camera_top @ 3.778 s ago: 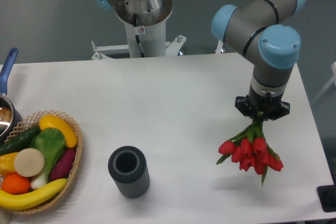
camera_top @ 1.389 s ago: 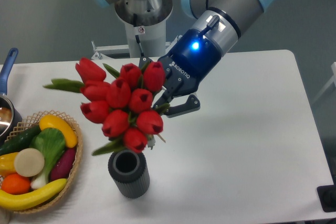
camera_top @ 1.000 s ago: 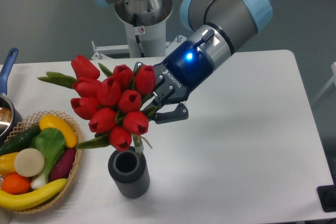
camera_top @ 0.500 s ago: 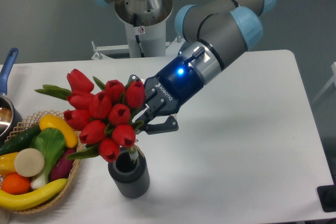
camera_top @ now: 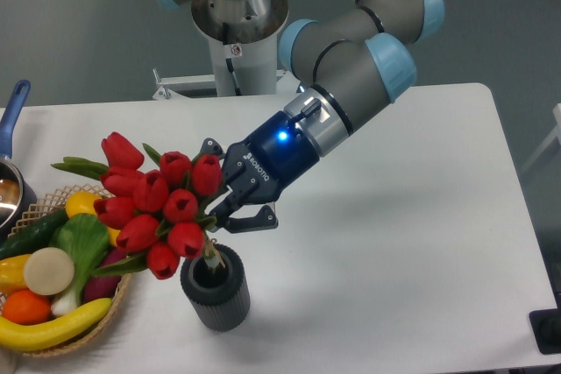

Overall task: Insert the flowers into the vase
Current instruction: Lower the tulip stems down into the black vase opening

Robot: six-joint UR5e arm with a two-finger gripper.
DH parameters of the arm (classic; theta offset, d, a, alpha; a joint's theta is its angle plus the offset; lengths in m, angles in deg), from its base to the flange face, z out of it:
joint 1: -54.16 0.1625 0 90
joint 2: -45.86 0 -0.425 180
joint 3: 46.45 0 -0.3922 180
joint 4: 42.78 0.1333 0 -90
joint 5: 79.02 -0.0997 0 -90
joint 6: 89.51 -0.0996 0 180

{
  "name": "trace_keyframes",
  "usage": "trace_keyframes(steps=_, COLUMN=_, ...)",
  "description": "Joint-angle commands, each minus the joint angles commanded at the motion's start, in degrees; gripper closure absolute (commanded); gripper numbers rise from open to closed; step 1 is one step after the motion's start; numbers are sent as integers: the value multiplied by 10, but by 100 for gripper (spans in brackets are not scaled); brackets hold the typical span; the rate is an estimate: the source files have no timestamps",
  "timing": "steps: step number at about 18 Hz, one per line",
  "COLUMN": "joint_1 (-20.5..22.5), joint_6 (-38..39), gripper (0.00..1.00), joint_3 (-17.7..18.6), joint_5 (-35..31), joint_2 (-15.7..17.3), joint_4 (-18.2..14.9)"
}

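Flowers (camera_top: 153, 212) now lower and further left than half a second ago; stem ends entering vase (camera_top: 215, 287) mouth. Gripper (camera_top: 219, 208) clamped on stems. Insertion underway, bunch tilted.

The flowers (camera_top: 153, 208) hide most of their own stems. Only a bit of stem shows, going down into the mouth of the vase (camera_top: 216, 287), and how deep it goes cannot be seen. The red heads cover the far left part of the vase's rim. They also cover the tips of the pincer (camera_top: 217, 203), so its hold on the stems cannot be seen.

At the desk's (camera_top: 394, 243) left edge, a pot (camera_top: 10, 183) with a blue handle is cut off by the picture's edge. A basket (camera_top: 118, 278) there is cut off too, and flowers hide its far right rim. A black thing (camera_top: 549, 332) at the near right corner is cut off.
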Motion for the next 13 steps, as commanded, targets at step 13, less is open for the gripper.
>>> trace_keyframes(steps=13, joint_1=-11, joint_6=-92, gripper=94, joint_3=45, joint_5=-13, joint_2=-37, joint_4=0)
